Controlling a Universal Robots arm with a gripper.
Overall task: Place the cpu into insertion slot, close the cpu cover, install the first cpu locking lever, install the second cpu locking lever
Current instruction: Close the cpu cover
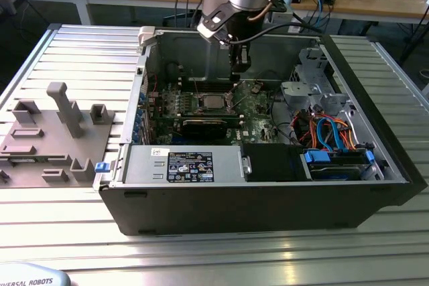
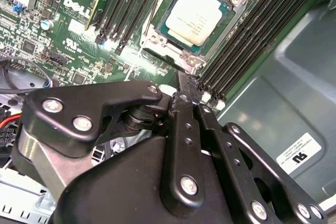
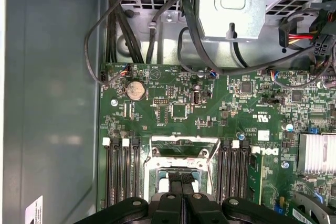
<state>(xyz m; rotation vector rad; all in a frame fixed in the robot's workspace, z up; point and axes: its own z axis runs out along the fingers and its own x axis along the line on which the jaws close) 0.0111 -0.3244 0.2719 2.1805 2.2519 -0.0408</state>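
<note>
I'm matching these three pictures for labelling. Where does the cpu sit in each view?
Exterior view: the cpu lies mid-way along the green board, inside the open case.
Second wrist view: the cpu shows its whole silvery top, in plain sight.
First wrist view: the cpu is partly hidden behind the end effector.
Shared landmark: the black memory slots beside it.

In the first wrist view the gripper (image 3: 184, 178) hides much of the slot (image 3: 156, 167) — the edge cuts the rest
</note>
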